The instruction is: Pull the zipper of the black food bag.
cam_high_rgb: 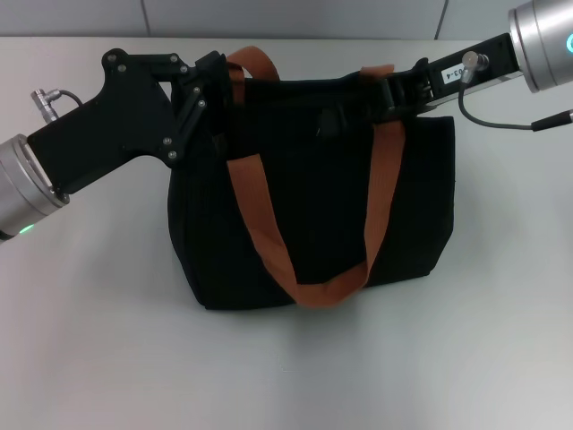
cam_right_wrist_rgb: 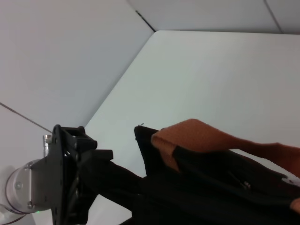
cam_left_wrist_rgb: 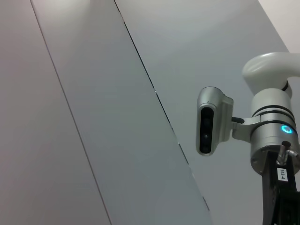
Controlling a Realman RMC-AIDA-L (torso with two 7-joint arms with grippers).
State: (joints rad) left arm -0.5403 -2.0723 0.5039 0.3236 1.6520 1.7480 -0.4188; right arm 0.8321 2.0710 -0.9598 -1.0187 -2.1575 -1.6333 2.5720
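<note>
Both arms end in brushed silver cylindrical wrist sections carrying matte black gripper bodies. The left gripper (cam_high_rgb: 218, 76) has a broad, angular black housing with flat plates joined by small silver screw heads, and a short silver connector plug stands out behind it; a green light glows on its silver wrist. The right gripper (cam_high_rgb: 394, 92) has a slimmer black body with a white label printed in dark characters, a small silver plug and a thin grey cable looping from it. Its wrist shows a cyan ring light, black bands, a white curved arm link and a silver oblong camera module.
</note>
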